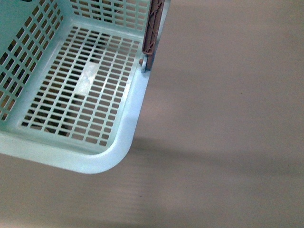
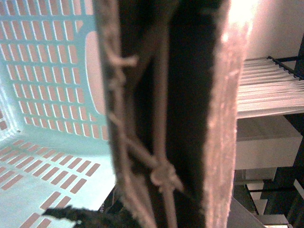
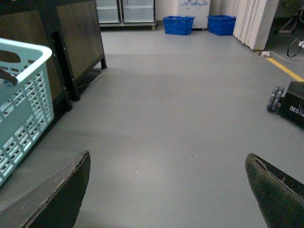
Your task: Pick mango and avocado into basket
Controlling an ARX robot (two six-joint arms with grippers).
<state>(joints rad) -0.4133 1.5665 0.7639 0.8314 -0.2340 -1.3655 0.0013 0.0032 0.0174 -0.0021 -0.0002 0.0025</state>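
The pale turquoise basket (image 1: 118, 142) fills the upper left of the front view, and its slotted bottom holds nothing. A brown handle (image 1: 153, 28) stands up at its far side. In the left wrist view the handle (image 2: 218, 118) is very close, bound with a brown tie (image 2: 164, 173), and my left gripper (image 2: 142, 218) is shut on it, its fingers almost hidden. The basket's inside (image 2: 52, 156) lies behind. My right gripper (image 3: 171, 190) is open over bare grey floor, with the basket (image 3: 23, 109) off to one side. The mango and the avocado are out of view.
A dark cabinet (image 3: 78, 42) stands behind the basket. Two blue crates (image 3: 178, 24) and a white curtain (image 3: 251, 21) are at the far wall. A black wheeled unit (image 3: 289, 102) sits near a yellow floor line (image 3: 285, 69). Grey floor lies between.
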